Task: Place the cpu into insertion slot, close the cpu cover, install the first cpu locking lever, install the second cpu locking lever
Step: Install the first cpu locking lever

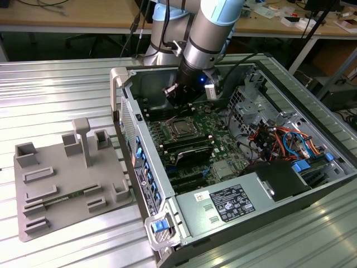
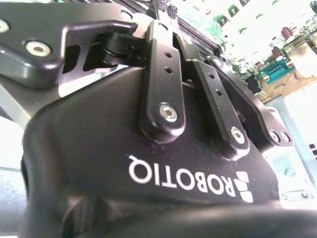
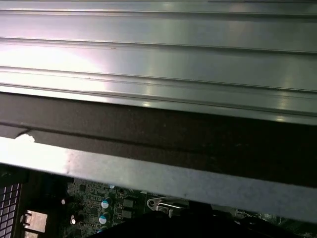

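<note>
In the exterior view the arm reaches down into the open computer case. My gripper hangs just above the green board, at the far edge of the insertion slot. A grey square, the cpu, lies inside the slot. The silver cpu cover seems to lie flat around it. I cannot make out the locking levers. The second wrist view shows the gripper's black body from close up. A strip of the board with a small silver metal part appears in the first wrist view.
A grey fixture plate with slots and posts lies on the ribbed metal table at the exterior view's left. Long black memory slots, a power supply and coloured cables crowd the case around the socket.
</note>
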